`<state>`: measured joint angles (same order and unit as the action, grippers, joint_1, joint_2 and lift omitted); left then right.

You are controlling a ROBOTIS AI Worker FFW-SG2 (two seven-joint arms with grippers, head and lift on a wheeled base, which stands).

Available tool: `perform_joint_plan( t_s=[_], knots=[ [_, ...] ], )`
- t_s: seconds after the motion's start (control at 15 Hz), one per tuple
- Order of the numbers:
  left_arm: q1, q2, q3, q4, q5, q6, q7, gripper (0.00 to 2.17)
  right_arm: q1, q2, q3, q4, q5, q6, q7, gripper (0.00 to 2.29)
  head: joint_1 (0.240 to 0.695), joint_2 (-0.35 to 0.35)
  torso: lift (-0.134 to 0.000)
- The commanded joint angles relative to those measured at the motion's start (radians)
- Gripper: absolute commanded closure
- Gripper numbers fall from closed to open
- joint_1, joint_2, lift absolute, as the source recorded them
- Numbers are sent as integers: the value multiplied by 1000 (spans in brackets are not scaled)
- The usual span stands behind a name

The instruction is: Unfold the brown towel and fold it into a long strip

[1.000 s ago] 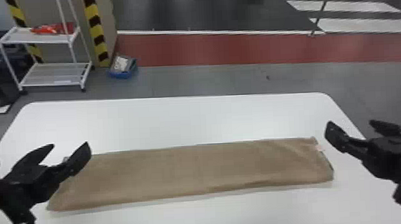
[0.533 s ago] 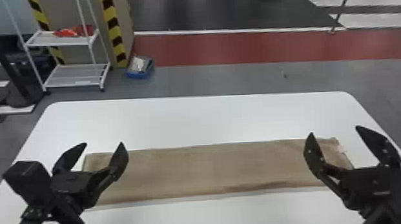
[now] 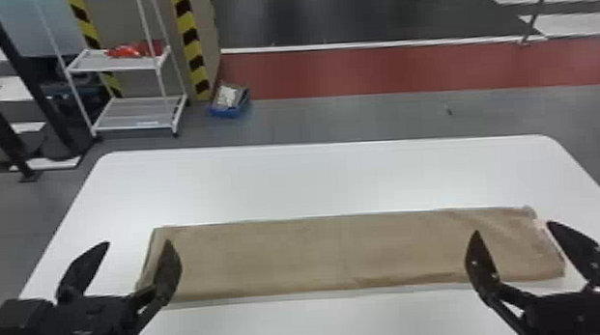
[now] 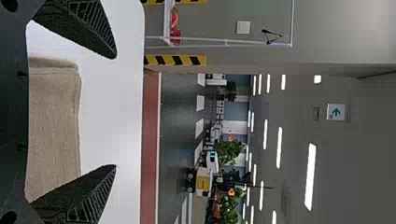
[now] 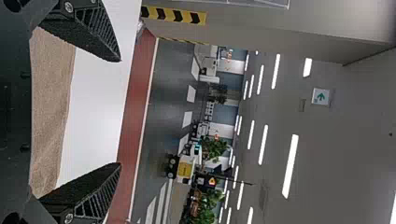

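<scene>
The brown towel (image 3: 317, 255) lies flat on the white table as a long strip running left to right, slightly wrinkled near its right end. Over its left end is my left gripper (image 3: 138, 244), open, one finger outside the end and one in front of the cloth. My right gripper (image 3: 514, 227) stands open at the strip's right end. In the left wrist view the towel (image 4: 53, 126) shows between the spread fingers of the left gripper (image 4: 116, 112). Between the right gripper's (image 5: 120, 112) parted fingers, the right wrist view shows more towel (image 5: 51, 102).
The white table (image 3: 314, 178) has bare surface behind the towel and a strip of it in front. Beyond the table, on the floor, stand a white shelf rack (image 3: 137, 113) and a blue box (image 3: 228, 105).
Both grippers have moved inward from beyond the strip's ends to over them, and the right one's fingers have stayed spread. The head view has shifted slightly. The towel looks unchanged.
</scene>
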<state>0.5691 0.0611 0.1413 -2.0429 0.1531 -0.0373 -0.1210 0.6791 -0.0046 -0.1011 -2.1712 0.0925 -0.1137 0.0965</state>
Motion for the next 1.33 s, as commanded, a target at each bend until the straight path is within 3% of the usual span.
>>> perform_joint_plan(
  t_s=[0.0, 1.27],
  knots=[
    [12, -3, 9, -5, -1, 0, 0, 33, 2, 6, 7, 2, -2, 6, 2, 83, 695, 40, -115],
    [26, -9, 3, -37, -18, 34, -2, 33, -15, 6, 14, 11, 1, 46, 20, 80, 695, 52, -115]
  ],
)
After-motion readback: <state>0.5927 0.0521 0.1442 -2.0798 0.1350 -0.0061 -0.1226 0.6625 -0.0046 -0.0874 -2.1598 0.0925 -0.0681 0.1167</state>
